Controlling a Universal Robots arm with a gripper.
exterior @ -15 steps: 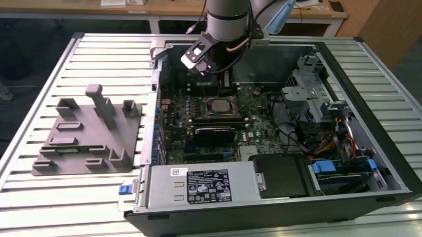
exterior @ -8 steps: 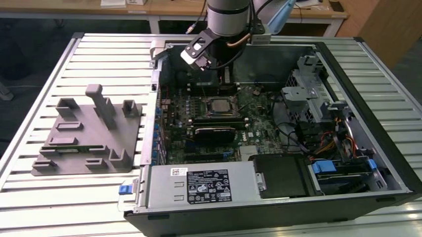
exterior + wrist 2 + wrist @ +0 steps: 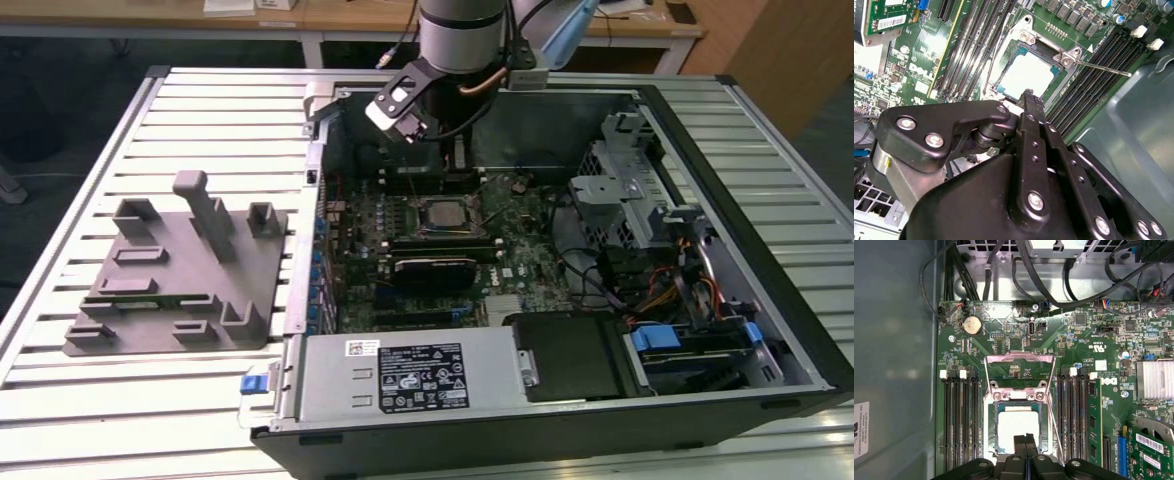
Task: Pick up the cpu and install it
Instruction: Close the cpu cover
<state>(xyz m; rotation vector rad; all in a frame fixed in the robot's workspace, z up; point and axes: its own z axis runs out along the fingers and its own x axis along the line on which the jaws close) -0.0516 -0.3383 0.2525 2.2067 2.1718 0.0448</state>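
The cpu [image 3: 1016,424] sits in the motherboard socket [image 3: 996,412], pale top up. The gripper [image 3: 1026,439] hovers just above it, fingers together and holding nothing. The load plate [image 3: 1019,358] is open and the lever [image 3: 1104,68] unlatched. Placement is judged done; clamping remains.

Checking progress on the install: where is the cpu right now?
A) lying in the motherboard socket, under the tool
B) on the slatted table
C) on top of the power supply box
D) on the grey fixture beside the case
A: in the first wrist view the cpu lies flat in the open socket, with the tool over its edge.
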